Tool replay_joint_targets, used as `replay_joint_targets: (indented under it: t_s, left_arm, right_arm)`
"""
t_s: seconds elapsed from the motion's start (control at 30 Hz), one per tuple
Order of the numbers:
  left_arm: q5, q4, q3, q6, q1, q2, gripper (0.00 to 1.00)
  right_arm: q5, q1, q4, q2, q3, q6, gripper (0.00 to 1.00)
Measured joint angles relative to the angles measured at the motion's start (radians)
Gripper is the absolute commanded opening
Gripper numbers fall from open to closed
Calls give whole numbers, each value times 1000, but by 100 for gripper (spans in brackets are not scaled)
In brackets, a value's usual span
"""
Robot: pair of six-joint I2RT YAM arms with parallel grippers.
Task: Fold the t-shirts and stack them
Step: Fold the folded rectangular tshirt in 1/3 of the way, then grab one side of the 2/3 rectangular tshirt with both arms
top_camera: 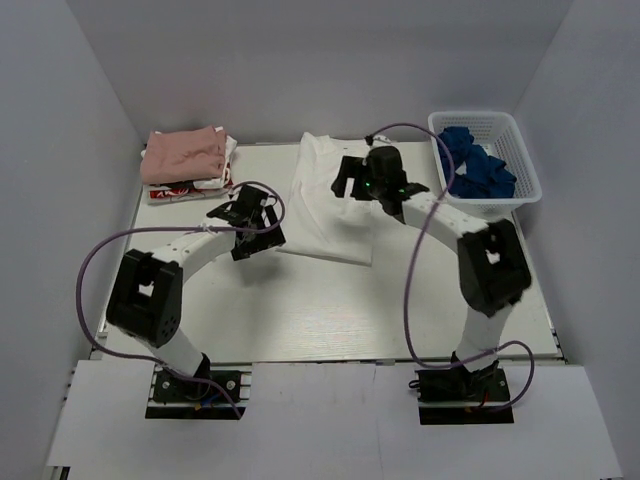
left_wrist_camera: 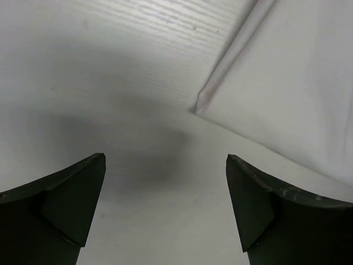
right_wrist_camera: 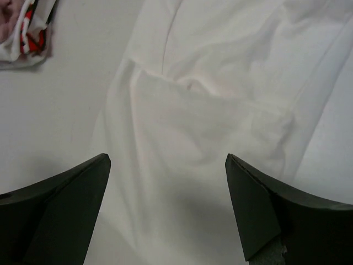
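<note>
Open and empty, the left end effector (left_wrist_camera: 165, 160) and right end effector (right_wrist_camera: 168, 160) hang at the partly folded white t-shirt (top_camera: 325, 215). Already folded, the pink tee (top_camera: 183, 155) tops the white-and-red tee (top_camera: 185, 190) at ten o'clock.

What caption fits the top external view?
Open left gripper beside, open right gripper above, a part-folded white cloth t-shirt; dusty-pink tee stacked far-left.

Overhead camera looks down; close wrist cameras seemingly share white t-shirt (top_camera: 320, 212).

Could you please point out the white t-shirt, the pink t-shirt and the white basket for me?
white t-shirt (top_camera: 322, 215): top external view, its flat middle.
pink t-shirt (top_camera: 183, 155): top external view, its folded top face.
white basket (top_camera: 495, 204): top external view, its near wall.
</note>
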Motion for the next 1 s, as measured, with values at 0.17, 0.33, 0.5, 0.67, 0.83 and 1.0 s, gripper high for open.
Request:
replay_joint_targets:
  t_s: [0.17,0.33,0.5,0.67,0.83,1.0]
  left_arm:
    - [77,85,23,58,0,102,100]
    - [114,116,54,89,0,198,90]
    - [136,163,100,115,1,248,66]
    - [151,207,95,133,1,261,47]
    - [182,248,86,143,3,276,0]
    - [202,267,82,151,5,280,0]
  right_arm:
    - [31,12,-2,-367,-344,24,90]
    - [56,12,-94,-444,-463,42,90]
    - [20,13,-169,-447,-570,60,90]
    - [-39,14,-194,-442,-628,79,90]
    - [-81,15,-174,-396,-632,92,90]
    - [-114,15,-141,-332,-599,117,82]
